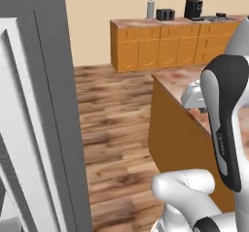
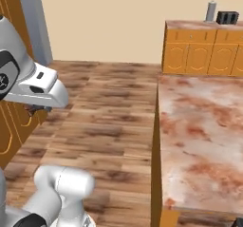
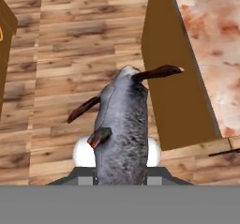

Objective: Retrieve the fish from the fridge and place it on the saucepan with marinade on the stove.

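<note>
Hand view: the fish (image 3: 123, 124), grey with dark fins, is clamped between the fingers (image 3: 121, 164) at a narrow gap and is carried above the wooden floor (image 3: 70, 49). Just to its right, the marbled bench (image 3: 208, 40) is seen. In the left base view, far behind, a stove (image 1: 215, 18) sits on a counter.

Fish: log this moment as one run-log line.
gripper: shut on fish | fish: held above wood floor, beside island counter | placement on saucepan: not yet done
</note>
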Controlling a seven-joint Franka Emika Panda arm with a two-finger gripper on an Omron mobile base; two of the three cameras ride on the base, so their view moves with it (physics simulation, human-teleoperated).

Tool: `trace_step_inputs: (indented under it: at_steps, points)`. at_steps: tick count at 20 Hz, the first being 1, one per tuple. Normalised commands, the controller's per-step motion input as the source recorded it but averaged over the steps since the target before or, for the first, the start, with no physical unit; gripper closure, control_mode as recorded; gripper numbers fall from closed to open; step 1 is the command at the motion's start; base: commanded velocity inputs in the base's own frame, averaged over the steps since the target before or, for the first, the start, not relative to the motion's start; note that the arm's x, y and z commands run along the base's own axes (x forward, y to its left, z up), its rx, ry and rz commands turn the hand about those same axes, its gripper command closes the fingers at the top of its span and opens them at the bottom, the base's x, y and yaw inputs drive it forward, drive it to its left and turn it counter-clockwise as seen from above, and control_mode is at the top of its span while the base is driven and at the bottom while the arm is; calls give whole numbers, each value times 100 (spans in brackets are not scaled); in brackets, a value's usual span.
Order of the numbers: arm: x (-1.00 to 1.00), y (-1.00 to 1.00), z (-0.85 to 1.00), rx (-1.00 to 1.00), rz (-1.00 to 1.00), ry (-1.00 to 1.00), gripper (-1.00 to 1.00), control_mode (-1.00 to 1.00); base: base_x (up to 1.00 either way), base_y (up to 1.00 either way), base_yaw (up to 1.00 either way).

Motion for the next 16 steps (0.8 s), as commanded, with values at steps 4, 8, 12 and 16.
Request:
trace_step_inputs:
  at_steps: [4,8,12,16]
  points:
    - [0,0,0,0,0,0,100,100,100,4,2]
    - [0,0,0,0,0,0,100,100,100,0,5]
    - [0,0,0,0,0,0,100,100,100,0,5]
    - [0,0,0,0,0,0,100,100,100,0,1]
